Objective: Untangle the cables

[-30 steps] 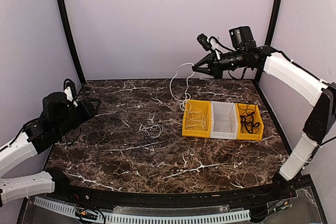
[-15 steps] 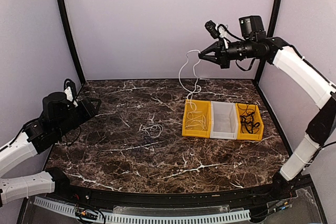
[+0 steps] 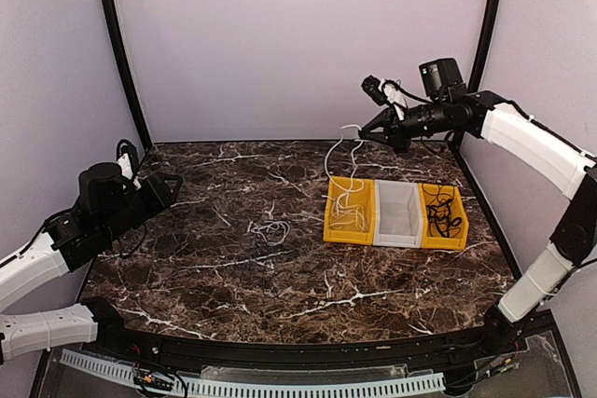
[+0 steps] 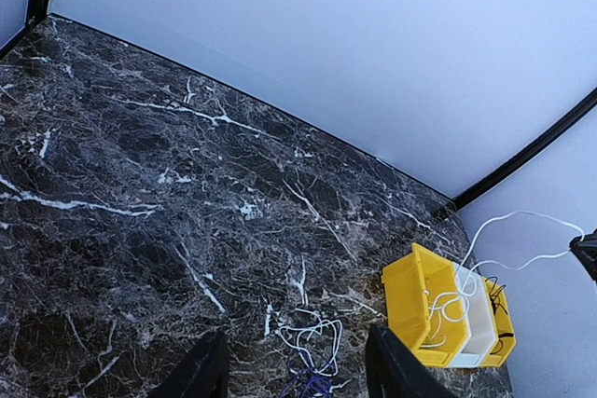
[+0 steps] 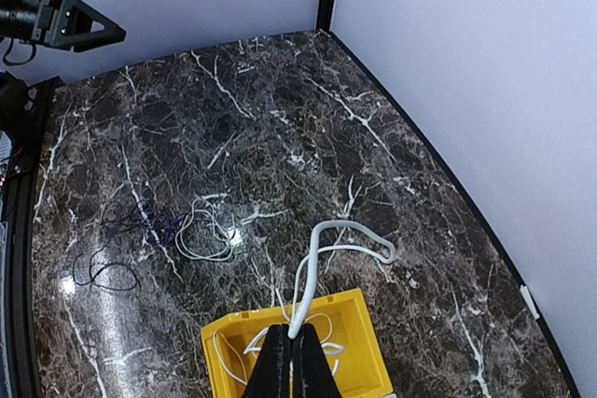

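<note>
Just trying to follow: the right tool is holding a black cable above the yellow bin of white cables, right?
No. The cable pinched in the right tool is white, not black, as the right wrist view shows. It does hang above that yellow bin.

Lab booth with blank walls point(image 3: 280, 34), marble tabletop point(image 3: 233, 277).

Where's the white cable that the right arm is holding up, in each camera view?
Top external: the white cable hangs right of centre, at the far side, reaching down to the yellow bin.
Left wrist: white cable at the right edge, looping up from the yellow bin.
Right wrist: white cable at bottom centre, over the yellow bin.
Shared landmark: that yellow bin.
</note>
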`<state>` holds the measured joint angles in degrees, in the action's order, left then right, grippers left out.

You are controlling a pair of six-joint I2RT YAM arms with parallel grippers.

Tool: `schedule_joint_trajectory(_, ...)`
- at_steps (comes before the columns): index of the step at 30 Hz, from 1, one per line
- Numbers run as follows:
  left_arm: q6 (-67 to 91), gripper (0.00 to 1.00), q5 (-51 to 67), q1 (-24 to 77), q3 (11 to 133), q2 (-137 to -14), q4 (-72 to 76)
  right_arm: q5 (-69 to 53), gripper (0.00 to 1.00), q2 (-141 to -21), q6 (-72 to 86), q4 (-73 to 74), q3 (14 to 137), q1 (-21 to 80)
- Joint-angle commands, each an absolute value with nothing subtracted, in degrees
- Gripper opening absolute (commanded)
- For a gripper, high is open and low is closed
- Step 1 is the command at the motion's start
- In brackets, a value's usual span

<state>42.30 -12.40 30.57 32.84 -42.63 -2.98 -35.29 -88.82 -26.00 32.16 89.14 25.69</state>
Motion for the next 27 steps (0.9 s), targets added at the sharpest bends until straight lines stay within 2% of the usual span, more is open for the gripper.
schedule_joint_trajectory(1,42.26,0.52,-11.64,30.76,31.93,-42.65,-0.64,-32.36,0.0,-89.25,-29.11,28.47,82.58,25.31)
schedule_joint_trajectory(11,42.06,0.53,-12.33,30.75,31.71,-42.7,-1.49,-31.88,0.0,-99.95,-28.91,26.91,77.74,25.74)
schedule_joint_trajectory(27,41.28,0.55,-13.35,30.67,31.62,-44.19,-0.85,-23.61,0.0,-112.91,-29.85,32.82,83.92,28.75)
